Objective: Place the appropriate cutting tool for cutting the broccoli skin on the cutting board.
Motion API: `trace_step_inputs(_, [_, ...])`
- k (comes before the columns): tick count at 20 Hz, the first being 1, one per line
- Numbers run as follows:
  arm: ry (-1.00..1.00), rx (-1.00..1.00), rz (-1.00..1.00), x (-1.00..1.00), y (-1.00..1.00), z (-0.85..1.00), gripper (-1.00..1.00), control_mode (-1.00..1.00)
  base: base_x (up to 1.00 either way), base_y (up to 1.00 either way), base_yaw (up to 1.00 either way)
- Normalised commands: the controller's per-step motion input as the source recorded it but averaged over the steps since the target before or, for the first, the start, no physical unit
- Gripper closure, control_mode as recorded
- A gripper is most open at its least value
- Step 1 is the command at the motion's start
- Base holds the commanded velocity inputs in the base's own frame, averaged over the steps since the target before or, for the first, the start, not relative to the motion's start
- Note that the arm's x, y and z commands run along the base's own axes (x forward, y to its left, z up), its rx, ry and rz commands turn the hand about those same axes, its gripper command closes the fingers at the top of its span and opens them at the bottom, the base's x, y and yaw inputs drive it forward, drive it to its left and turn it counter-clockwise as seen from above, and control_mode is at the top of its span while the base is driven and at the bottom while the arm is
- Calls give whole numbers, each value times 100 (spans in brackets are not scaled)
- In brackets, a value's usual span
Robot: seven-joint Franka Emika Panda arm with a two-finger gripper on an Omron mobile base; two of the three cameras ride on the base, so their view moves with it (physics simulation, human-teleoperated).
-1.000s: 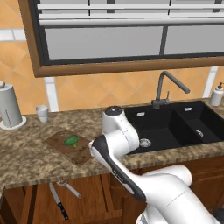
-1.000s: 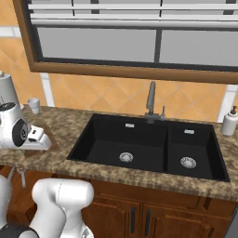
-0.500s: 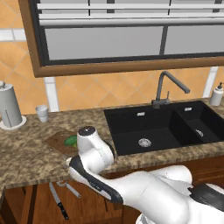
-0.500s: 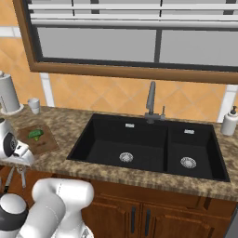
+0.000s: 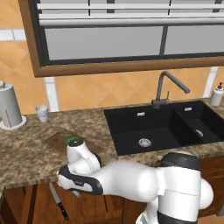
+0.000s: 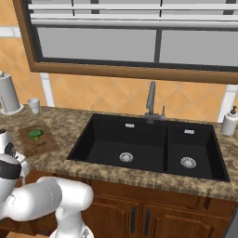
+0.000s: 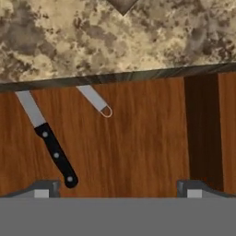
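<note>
A home kitchen: a black double-basin sink (image 6: 148, 151) with a dark metal tap (image 6: 151, 100) sits mid-frame in a speckled granite countertop (image 6: 74, 128), orange tiled wall (image 6: 111, 95) behind, brown wooden cabinets (image 6: 139, 216) below.

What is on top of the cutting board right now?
In the right base view, the cutting board carries only the broccoli. In the left base view the arm covers much of the board. The knife shows in the hand view, off the board.

One knife (image 7: 51, 144), one peeler (image 7: 95, 100), one broccoli floret (image 6: 36, 135), one cutting board (image 6: 44, 146), one cup (image 5: 42, 113), one soap bottle (image 6: 229, 122).
</note>
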Motion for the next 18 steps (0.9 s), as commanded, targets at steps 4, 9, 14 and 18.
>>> trace_step_inputs(4, [4,-1,0,-16,41,-26,-100,-100,0,0,0])
trace_step_inputs(9, [8,-1,0,-23,39,-27,-100,-100,0,0,0])
trace_step_inputs(14, [7,0,0,-55,19,-29,-100,-100,0,0,0])
trace_step_inputs(18, [0,0,0,-60,3,-34,-100,-100,0,0,0])
